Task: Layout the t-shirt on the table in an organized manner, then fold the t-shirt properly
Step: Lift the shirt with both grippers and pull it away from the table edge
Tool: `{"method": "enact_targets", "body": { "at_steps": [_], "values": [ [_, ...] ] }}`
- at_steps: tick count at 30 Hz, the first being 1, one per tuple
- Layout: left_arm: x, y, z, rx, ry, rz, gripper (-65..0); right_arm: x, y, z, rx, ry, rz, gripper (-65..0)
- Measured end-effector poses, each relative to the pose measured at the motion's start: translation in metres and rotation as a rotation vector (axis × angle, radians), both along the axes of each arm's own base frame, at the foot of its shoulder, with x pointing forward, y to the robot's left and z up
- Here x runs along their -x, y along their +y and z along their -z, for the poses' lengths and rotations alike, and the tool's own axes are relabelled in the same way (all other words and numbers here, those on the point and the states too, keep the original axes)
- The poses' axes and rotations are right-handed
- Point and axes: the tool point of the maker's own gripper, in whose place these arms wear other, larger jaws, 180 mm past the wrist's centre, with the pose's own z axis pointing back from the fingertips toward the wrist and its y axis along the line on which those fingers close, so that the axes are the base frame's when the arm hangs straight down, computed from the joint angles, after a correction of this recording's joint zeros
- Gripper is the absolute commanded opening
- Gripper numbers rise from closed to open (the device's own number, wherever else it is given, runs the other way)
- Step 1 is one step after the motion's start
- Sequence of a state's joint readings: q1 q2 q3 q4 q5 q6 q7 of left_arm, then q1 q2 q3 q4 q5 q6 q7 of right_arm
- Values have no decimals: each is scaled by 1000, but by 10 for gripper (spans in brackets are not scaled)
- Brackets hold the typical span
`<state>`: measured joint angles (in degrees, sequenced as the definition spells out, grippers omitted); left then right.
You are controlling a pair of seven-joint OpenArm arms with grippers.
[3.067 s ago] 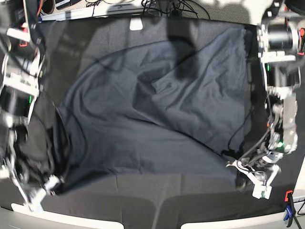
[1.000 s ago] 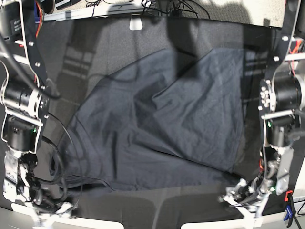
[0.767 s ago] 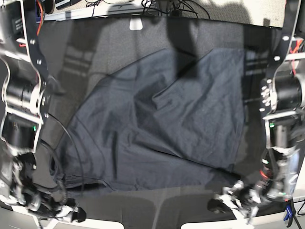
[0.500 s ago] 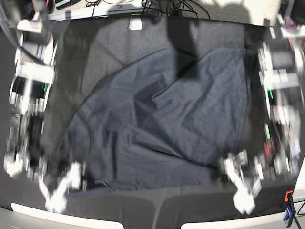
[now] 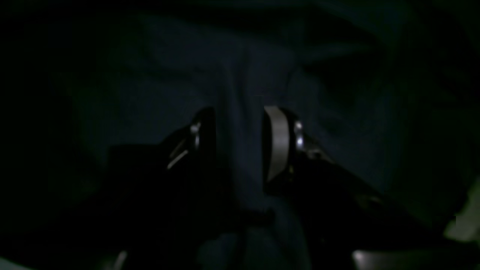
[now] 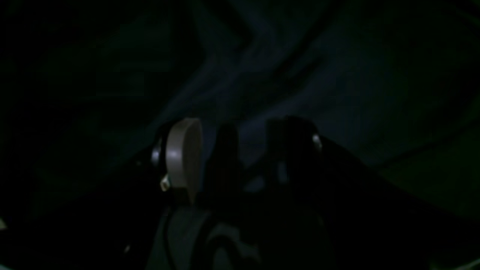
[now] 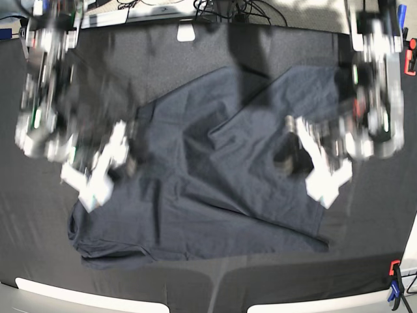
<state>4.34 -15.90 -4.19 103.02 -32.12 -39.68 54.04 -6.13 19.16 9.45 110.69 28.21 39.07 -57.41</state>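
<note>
Navy-grey cotton is lying rumpled across the black tabletop (image 7: 163,65). The t-shirt (image 7: 215,195) is sprawling on a slant, from the near corner on the base view's left up towards the far side on its right, with a creased flap crossing its middle. Both arms are showing only as blur above it. The left tool (image 7: 319,173) is hanging over the garment's right flank, and the right tool (image 7: 98,173) is sitting at its left edge – each nearer its own side of the cloth.

In the dim left wrist view the pads (image 5: 277,138) are standing narrow, not pinching the shirt fabric below. The right tool's pads (image 6: 183,157) are standing wide – whether the dark shape between them is gripped cloth is too murky to tell.
</note>
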Motion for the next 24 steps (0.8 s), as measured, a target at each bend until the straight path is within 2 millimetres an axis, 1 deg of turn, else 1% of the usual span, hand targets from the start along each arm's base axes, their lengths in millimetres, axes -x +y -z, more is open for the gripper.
{"method": "enact_targets", "body": {
  "at_steps": [3,5,7,10,13,15,17,20,22,24],
  "values": [
    [34,-5,8,-5,37,17,-470,29,11,4,0,23,-35,-320],
    [53,-8,12,-5,60,26,-470,51,21,13,6,66,-74,-320],
    [67,-10,14,-3,78,31,-470,71,30,25,25,118,-129,-320],
    [85,-12,19,0,110,36,-470,89,40,42,108,164,-228,-321],
    [108,-11,31,0,174,36,-470,111,53,58,204,191,-375,-321],
    [122,-10,40,-10,217,37,-470,124,60,69,289,172,-478,-321],
    [128,-10,42,-11,231,37,-470,135,63,78,381,135,-585,-321],
    [126,-5,46,-46,225,26,-470,148,65,89,517,56,-729,-321],
    [124,-1,48,-55,232,-3,-470,148,66,91,599,-12,-794,-321],
    [122,0,47,-51,233,-22,-470,138,67,88,652,-98,-783,-321]
  ]
}}
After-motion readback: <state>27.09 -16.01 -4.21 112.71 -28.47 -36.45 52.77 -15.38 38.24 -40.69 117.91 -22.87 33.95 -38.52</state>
